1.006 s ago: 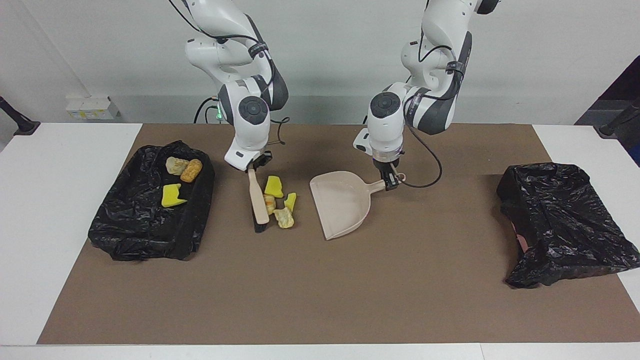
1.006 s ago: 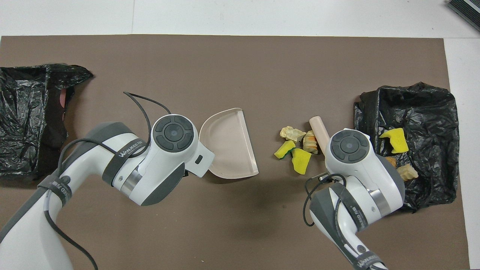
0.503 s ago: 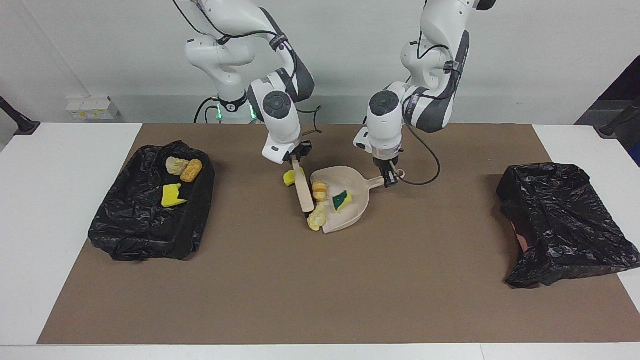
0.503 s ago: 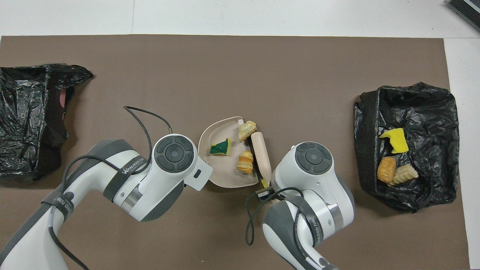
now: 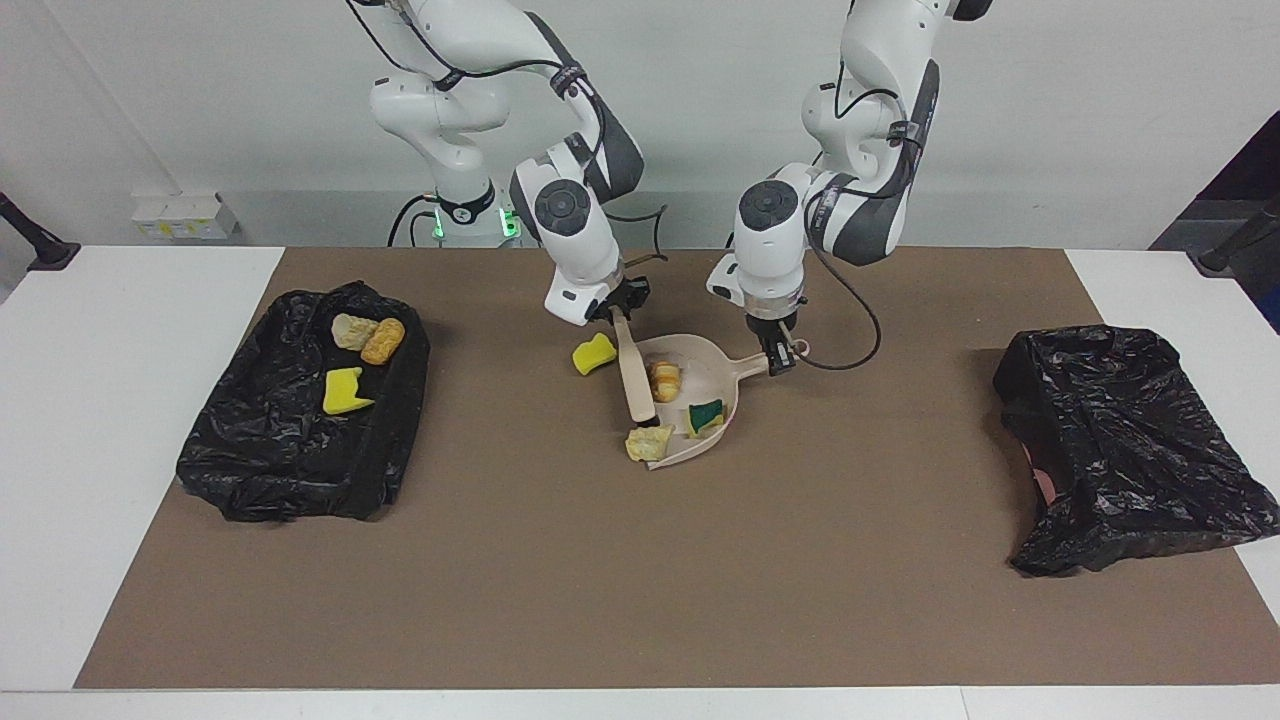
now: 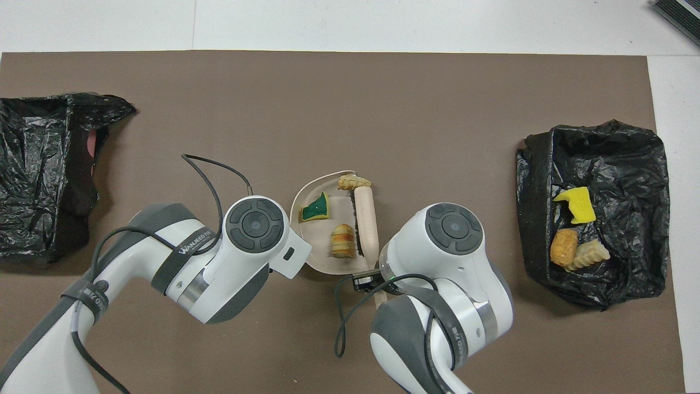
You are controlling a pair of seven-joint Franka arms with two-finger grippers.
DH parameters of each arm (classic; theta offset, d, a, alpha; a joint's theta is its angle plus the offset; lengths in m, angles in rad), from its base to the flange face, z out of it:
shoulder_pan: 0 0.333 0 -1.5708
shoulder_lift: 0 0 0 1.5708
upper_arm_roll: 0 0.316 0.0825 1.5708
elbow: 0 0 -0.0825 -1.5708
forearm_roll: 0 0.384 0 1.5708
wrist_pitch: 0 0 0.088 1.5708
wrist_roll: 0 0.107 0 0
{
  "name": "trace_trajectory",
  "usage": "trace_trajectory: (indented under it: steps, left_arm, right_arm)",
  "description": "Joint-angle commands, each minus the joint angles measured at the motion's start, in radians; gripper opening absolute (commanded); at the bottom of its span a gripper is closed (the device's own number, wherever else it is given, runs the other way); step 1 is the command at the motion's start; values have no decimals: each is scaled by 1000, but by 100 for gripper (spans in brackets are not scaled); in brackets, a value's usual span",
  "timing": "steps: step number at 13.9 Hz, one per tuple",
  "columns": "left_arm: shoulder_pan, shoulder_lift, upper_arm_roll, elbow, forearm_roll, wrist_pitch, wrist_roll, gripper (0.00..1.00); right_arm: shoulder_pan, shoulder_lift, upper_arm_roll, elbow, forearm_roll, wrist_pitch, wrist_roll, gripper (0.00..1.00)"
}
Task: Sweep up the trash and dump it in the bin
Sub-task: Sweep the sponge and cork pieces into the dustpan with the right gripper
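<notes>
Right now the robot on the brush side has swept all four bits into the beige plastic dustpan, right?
Not all four. The facing view shows one yellow sponge piece left on the brown mat, outside the beige plastic dustpan, on the brush's right-arm side.

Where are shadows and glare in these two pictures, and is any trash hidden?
Facing view: light is even, shadows under the dustpan are faint; the black bin liner glints. Overhead view: the right arm hides the yellow sponge piece on the mat.

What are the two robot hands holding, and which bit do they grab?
The right gripper holds the brush by the top of its handle. The left gripper holds the beige dustpan by the end of its handle.
</notes>
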Motion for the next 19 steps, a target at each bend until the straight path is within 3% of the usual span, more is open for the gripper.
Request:
trace_trajectory:
  steps: [1,5,7,9,15,17,19]
  left_arm:
    - [-5,-19,3,-9,-4,15,23,0]
    - [-6,-20,5,-7,7,10,78,0]
    - [-8,-24,3,-9,30,3,127,0]
    - [-8,-28,3,-14,34,-5,215,0]
    - [-35,-70,-6,-53,33,-22,204,0]
    - [-41,-86,-12,-75,33,-20,200,0]
    - [-40,-86,-12,-75,33,-19,186,0]
  right_arm:
    - [-18,-144,-38,-32,-79,-147,13,0]
    - [-38,-209,-68,-159,-251,-234,7,0]
    - [-38,-209,-63,-176,-250,-248,22,0]
    - [-29,-179,-58,-196,-198,-224,13,0]
    - [-3,-39,-8,-188,23,-7,21,0]
    - [-1,-4,26,-135,156,41,27,0]
    - [-1,18,46,-95,168,48,55,0]
